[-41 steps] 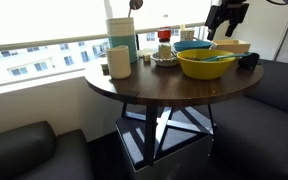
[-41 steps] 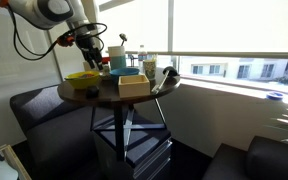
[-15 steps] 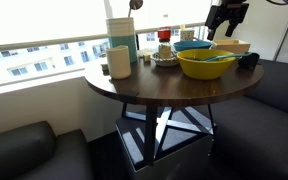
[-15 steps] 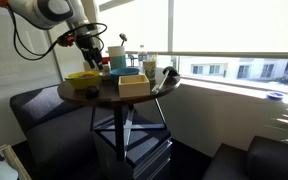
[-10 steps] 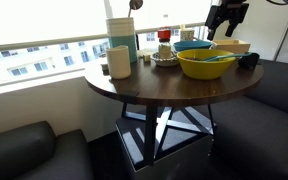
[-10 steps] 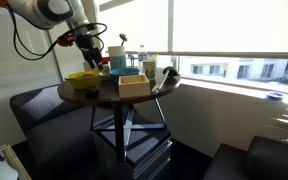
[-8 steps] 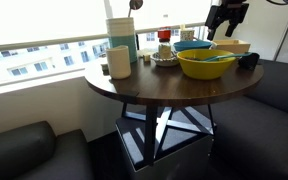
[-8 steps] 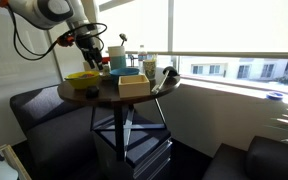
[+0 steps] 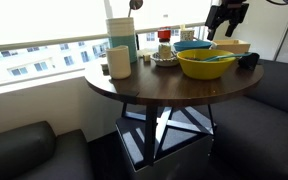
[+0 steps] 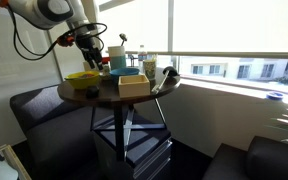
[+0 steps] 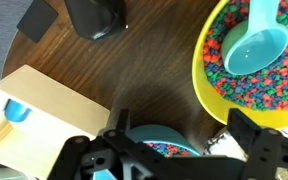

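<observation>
Nothing has moved: the hand [image 11: 170, 158] hovers with fingers spread apart, above the gap between the small blue bowl [image 11: 160, 140] and the yellow bead bowl [image 11: 198, 62] on the worktop [image 11: 134, 75].

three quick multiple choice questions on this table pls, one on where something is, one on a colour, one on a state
1. Where is the scoop? A in the yellow bowl B on the wooden box C on the sofa
2. What colour is the scoop? A red B light blue C black
3. How is the gripper? A shut on the scoop B shut on a mug C open, holding nothing
Answers: 1 A, it lies on the coloured beads in that bowl. 2 B, the wrist view shows it pale blue. 3 C, its fingers stand wide apart over the gap between the blue and yellow bowls.
</observation>
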